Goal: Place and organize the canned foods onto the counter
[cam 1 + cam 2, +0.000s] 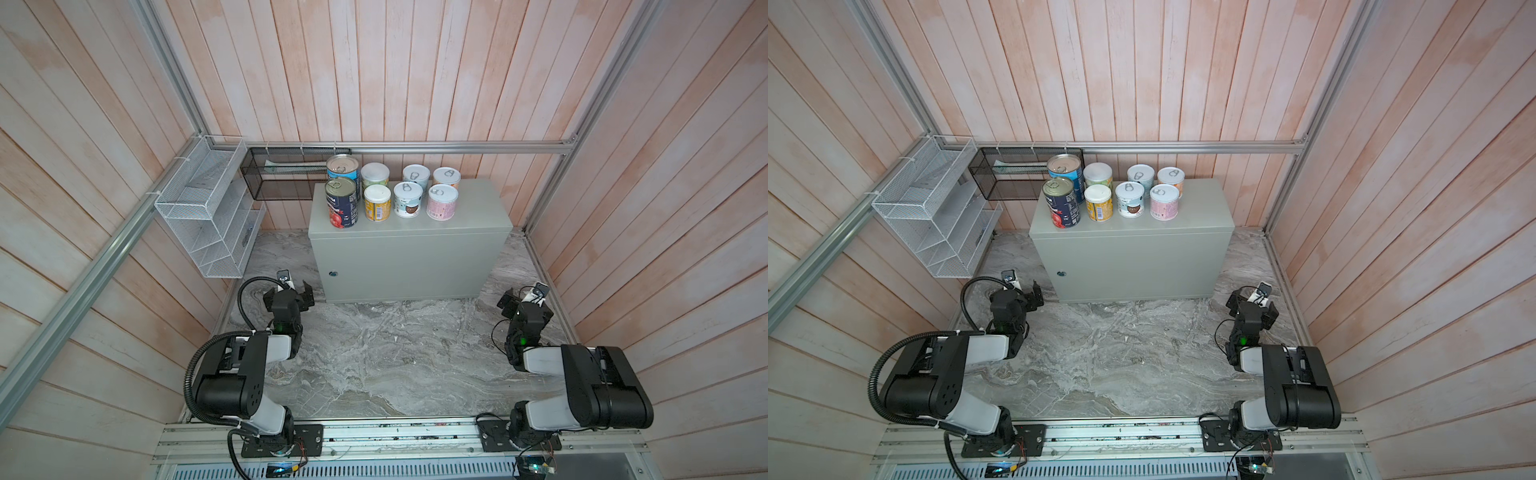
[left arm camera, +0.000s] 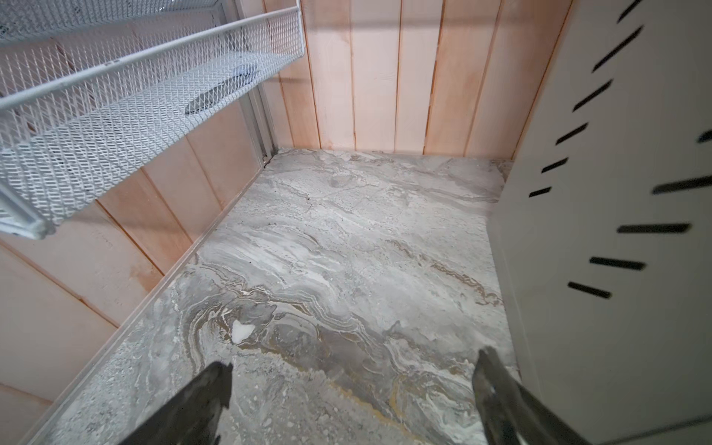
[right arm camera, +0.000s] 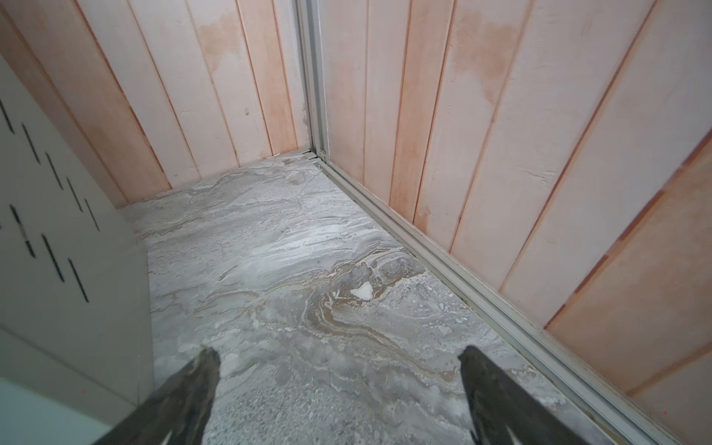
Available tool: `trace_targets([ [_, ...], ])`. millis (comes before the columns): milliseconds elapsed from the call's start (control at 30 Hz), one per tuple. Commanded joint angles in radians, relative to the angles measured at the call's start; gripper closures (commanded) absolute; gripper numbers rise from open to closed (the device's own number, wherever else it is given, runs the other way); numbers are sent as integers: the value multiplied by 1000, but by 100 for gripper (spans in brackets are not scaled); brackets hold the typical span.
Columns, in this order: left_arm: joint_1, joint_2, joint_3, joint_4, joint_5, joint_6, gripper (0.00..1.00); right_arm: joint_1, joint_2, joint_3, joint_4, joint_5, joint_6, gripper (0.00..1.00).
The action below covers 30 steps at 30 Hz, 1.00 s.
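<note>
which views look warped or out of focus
In both top views wide-angle distortion fans the wall planks outward, and the navy can label is soft; left wrist view: left gripper out of focus; right wrist view: right gripper likewise.

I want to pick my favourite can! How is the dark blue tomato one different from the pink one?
The dark blue tomato can is taller than the pink can. The tomato can has a dull metal top, while the pink can's top is pale with a ring pull. The tomato can stands at the left end of the front row, and the pink can at the right end. Both are round and stand upright on the grey counter.
</note>
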Motion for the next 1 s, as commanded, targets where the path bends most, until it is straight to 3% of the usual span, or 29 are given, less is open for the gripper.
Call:
trace_targets([
  [0, 15, -28, -76, 143, 90, -23, 0, 13, 7, 0, 72, -61, -56, 2],
  [100, 26, 41, -165, 399, 146, 2, 0, 31, 9, -34, 142, -93, -94, 2],
  [167, 29, -2, -139, 263, 162, -9, 0, 33, 31, -45, 171, -151, -115, 2],
  [233, 30, 25, -157, 353, 157, -5, 0, 36, 142, -94, 427, -135, -138, 2],
  [267, 30, 6, -145, 300, 157, -9, 0, 45, 134, -100, 423, -114, -140, 2],
  [333, 30, 11, -149, 311, 157, -7, 0, 45, 71, -50, 216, -125, -124, 2],
  [433, 29, 4, -146, 293, 157, -9, 0, 38, 103, -71, 316, -120, -118, 2],
  [567, 28, 5, -150, 305, 154, -6, 0, 36, 80, -55, 239, -129, -116, 2],
  [967, 25, 8, -141, 292, 153, -3, 0, 36, 82, -56, 250, -126, -119, 2],
])
